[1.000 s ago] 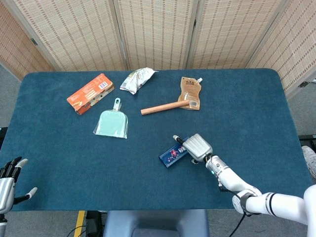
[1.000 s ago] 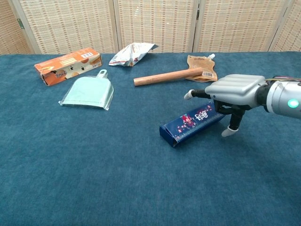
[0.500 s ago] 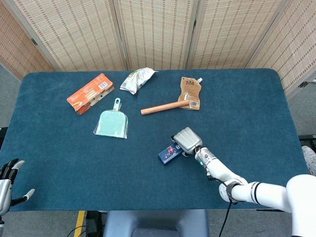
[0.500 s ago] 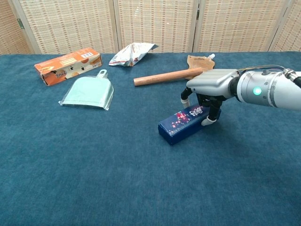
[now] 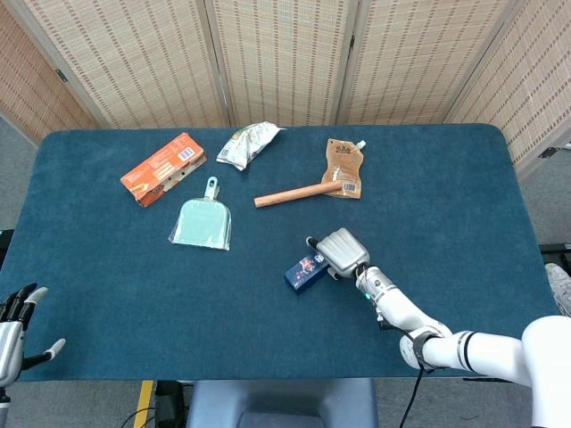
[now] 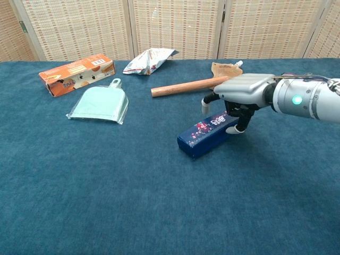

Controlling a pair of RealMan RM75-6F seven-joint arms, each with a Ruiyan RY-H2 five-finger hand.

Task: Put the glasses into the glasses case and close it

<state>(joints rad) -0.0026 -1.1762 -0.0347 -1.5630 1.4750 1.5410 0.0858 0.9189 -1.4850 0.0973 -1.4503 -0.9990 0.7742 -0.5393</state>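
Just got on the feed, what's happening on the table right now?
The right hand is set over the far end of the dark blue glasses case, fingers down on both sides of it; the case lies closed on the blue table. No glasses show in either view. The left hand sits idle at the table's near left edge, fingers apart, holding nothing. Farther back lie an orange box, a mint dustpan, a snack bag, a wooden stick and a brown pouch.

The head view looks steeply down on the whole tabletop (image 5: 107, 267); the chest view sits lower and nearer, sharing its middle.
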